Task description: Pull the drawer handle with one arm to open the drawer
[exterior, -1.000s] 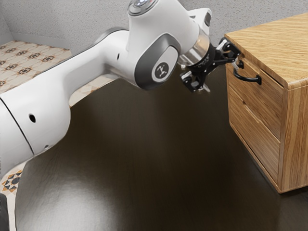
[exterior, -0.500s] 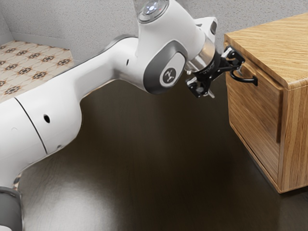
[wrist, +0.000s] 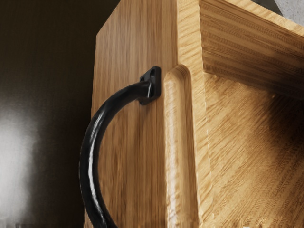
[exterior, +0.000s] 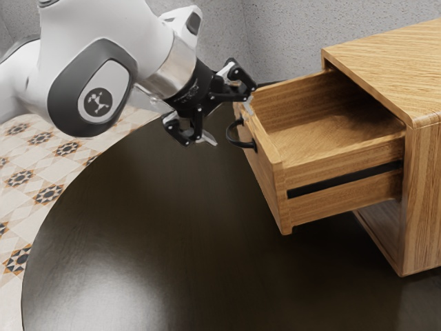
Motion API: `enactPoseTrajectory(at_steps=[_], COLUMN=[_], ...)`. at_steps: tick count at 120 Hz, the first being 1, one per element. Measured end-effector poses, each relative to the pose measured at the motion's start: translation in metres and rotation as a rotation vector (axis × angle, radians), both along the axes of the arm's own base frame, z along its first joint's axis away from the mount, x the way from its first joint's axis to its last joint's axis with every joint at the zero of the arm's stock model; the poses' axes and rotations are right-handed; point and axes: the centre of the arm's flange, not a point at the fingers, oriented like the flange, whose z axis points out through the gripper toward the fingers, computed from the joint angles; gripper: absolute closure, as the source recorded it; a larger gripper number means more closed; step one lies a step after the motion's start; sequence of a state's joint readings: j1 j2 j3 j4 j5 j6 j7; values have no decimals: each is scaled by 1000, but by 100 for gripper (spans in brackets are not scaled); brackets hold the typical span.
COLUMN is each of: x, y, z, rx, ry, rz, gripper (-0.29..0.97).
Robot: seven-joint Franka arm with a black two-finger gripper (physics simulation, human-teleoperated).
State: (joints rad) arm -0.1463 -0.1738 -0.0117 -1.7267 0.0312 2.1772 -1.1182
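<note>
- Our end effector (exterior: pixel 227 125) has its fingers spread wide, not clamped. One finger sits by the top of the drawer front and the other hangs out over the dark worktop (exterior: pixel 172 262), with the black handle (wrist: pixel 90 152) between them.
- The drawer (exterior: pixel 337 183) stands far out of the wooden cabinet (exterior: pixel 393 62) with its inside bare, so we judge the pull nearly finished.
- For any last travel, we pull straight along the drawer's run, level and slow, because a hooked handle can slip off open fingers.
- We stop before the drawer leaves the cabinet.
</note>
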Motion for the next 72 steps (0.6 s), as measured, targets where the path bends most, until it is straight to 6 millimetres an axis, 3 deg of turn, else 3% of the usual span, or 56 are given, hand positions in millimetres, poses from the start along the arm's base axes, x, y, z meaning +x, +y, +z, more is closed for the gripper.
enactPoseTrajectory(at_steps=[9, 15, 28, 40, 55, 72], x=[-12, -31, -90, -121, -122, -109], y=[-16, -47, -126, -165, -171, -137], z=[27, 36, 13, 17, 20, 39], rx=[21, 88, 307, 397, 433, 370], ry=[-36, -58, -75, -125, -144, -101], rz=[-29, -89, -273, -362, -364, -275], gripper=[1, 1, 0, 0, 0, 0])
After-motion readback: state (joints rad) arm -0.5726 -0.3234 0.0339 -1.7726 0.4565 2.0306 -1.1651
